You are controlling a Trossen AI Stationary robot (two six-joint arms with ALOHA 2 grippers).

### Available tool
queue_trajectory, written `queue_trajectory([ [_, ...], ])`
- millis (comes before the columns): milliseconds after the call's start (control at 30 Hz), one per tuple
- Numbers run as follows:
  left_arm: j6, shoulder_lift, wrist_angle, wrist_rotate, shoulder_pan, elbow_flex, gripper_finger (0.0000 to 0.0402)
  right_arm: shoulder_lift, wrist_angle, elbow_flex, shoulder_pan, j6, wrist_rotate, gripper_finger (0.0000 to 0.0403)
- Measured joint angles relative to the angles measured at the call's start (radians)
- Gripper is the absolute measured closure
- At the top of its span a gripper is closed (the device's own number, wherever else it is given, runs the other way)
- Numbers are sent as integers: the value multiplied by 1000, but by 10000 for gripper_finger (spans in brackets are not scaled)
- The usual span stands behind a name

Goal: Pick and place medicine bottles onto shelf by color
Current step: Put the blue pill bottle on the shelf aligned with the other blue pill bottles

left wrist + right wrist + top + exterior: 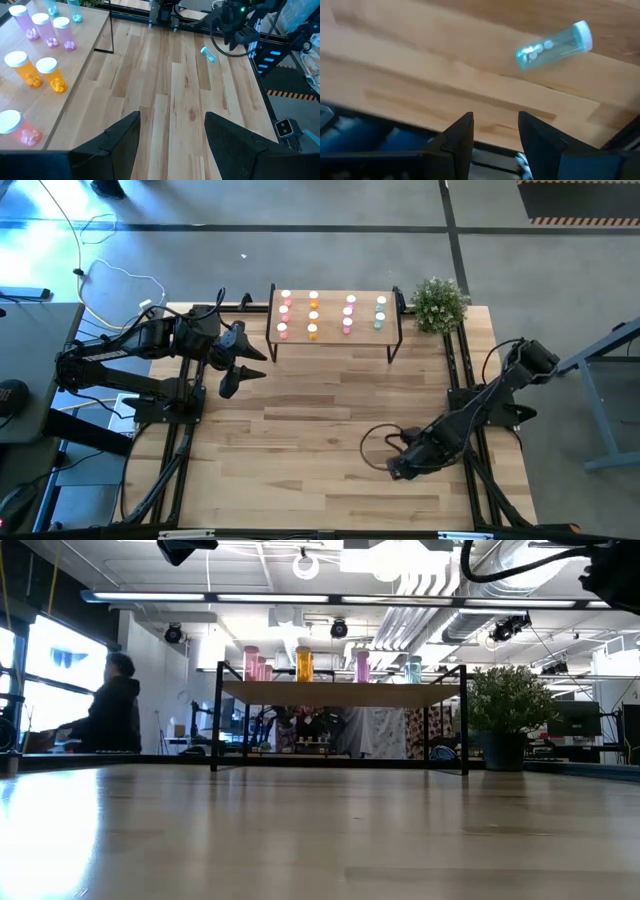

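Observation:
The shelf (330, 340) stands at the table's far middle, with pink (284, 315), orange (313, 315) and teal (380, 310) medicine bottles upright on its board in rows. One teal bottle (554, 46) lies on its side on the table near the right edge, also seen in the left wrist view (208, 54). My right gripper (495, 120) hovers above the table beside that bottle, pointing steeply down, open, with nothing between its fingers. My left gripper (172, 117) hangs open in the air left of the shelf (75, 80).
A potted plant (438, 302) stands at the far right corner beside the shelf. A black cable loop (375, 445) lies by the right gripper (397, 468). Black frame rails run along both table sides. A person (110, 705) sits in the room beyond.

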Motion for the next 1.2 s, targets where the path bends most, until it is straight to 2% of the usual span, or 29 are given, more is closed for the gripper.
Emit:
queue_trajectory([
  [100,-24,0,0,0,0,0,190,9,5,0,2,-101,-25,256],
  [267,-82,0,0,0,0,0,190,11,-15,0,23,-453,-17,256],
  [367,-143,0,1,0,0,0,190,11,-49,0,24,-597,-19,256],
  [567,-322,0,2,-6,0,0,190,11,-60,-4,59,-609,-21,256],
  [767,-334,2,3,-15,0,0,190,11,-111,-38,122,-708,-60,256],
  [1067,-412,2,3,-66,-1,0,190,10,86,-121,176,-532,-72,256],
  [1200,-413,2,3,-68,-1,0,190,10,49,-136,190,-602,-66,256],
])
